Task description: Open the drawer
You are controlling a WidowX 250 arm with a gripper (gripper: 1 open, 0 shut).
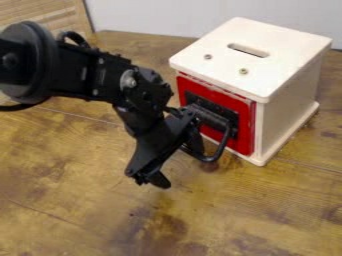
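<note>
The drawer (201,88) is the red front of a small cream-white box (274,70), with a black plate and a large black loop handle (225,138) sticking out toward the lower left. Its front sits about level with the box's face. My black gripper (179,150) comes in from the left and points steeply down just left of the handle. It is open: one finger reaches the loop, the other fingertip (155,179) hangs low over the table. Whether a finger touches the loop I cannot tell.
The box stands on a worn wooden table (80,215). Its top has a slot (249,47) and two small screws. My arm's bulky black links (54,65) fill the upper left. A light wall runs along the back.
</note>
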